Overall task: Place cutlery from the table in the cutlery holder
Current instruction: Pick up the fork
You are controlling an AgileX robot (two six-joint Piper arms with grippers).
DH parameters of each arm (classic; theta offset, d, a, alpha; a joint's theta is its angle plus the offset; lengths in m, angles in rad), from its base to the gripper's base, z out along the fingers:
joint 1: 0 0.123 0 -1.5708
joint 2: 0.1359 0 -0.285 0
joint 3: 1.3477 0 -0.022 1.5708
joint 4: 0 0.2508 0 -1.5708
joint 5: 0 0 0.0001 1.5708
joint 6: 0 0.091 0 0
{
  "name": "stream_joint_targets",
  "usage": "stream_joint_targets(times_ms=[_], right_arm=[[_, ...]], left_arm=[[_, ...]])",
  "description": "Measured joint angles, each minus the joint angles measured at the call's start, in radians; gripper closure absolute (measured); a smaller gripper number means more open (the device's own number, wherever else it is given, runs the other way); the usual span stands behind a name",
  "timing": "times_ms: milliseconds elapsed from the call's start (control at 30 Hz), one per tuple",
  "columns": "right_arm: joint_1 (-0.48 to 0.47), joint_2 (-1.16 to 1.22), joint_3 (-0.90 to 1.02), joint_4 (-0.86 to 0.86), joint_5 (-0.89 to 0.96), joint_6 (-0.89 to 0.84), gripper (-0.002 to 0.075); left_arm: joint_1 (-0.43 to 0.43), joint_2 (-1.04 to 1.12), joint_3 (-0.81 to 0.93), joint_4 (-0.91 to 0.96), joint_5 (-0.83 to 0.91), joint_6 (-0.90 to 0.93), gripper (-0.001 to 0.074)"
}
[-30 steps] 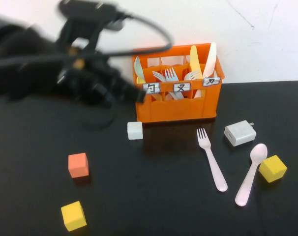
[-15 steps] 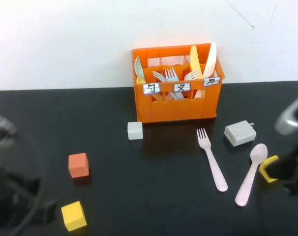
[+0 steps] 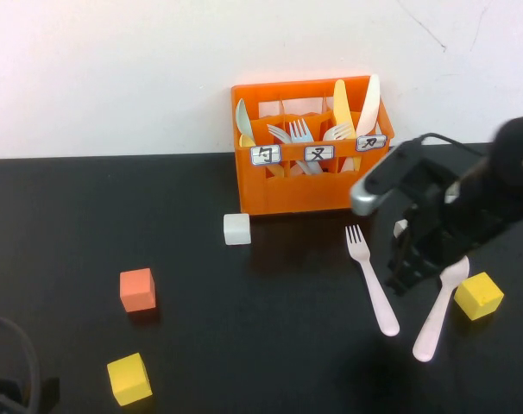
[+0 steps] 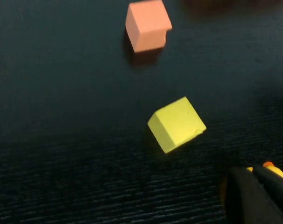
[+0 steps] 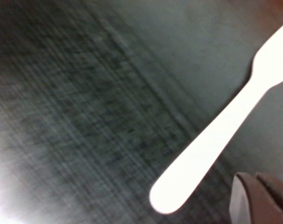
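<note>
Left gripper (image 4: 258, 193) sits at the bench's (image 3: 244, 345) near-left corner, close to a yellow cube (image 3: 129, 378); jaws shut, empty. Right gripper (image 3: 410, 269) hovers between pink fork (image 3: 371, 278) and pink spoon (image 3: 440, 304); jaws likewise shut, empty. Orange cutlery holder (image 3: 311, 182) stands beyond.

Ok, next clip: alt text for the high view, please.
The right gripper hangs over the black table between a pale pink plastic fork and matching spoon, before an orange cutlery holder. The left gripper sits partly in frame, bottom left.
</note>
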Motion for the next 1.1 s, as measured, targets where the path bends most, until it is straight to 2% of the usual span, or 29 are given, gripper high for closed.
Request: stream_joint_targets(times_ms=[233, 300, 400, 567, 667, 933, 1100], right_arm=[[0.018, 0.128, -0.116, -0.074, 0.023, 0.047, 0.0723], [0.018, 0.157, -0.145, -0.078, 0.033, 0.051, 0.0698], [0.018, 0.194, -0.176, -0.078, 0.041, 0.076, 0.0608], [0.018, 0.230, -0.196, -0.078, 0.039, 0.135, 0.0384], [0.018, 0.250, -0.196, -0.078, 0.037, 0.140, 0.0332], [0.018, 0.289, -0.196, -0.078, 0.026, 0.144, 0.0314], [0.018, 0.289, -0.196, -0.078, 0.026, 0.144, 0.0339]], left_arm=[[0.000, 0.000, 0.043, -0.010, -0.054, -0.004, 0.0735], [0.000, 0.000, 0.050, -0.031, -0.069, -0.006, 0.0736], [0.000, 0.000, 0.050, -0.052, -0.084, -0.008, 0.0735], [0.000, 0.000, 0.051, -0.059, -0.090, -0.008, 0.0735], [0.000, 0.000, 0.052, -0.062, -0.100, -0.008, 0.0736], [0.000, 0.000, 0.057, -0.066, -0.111, -0.008, 0.0736], [0.000, 0.000, 0.057, -0.066, -0.112, -0.015, 0.0736]])
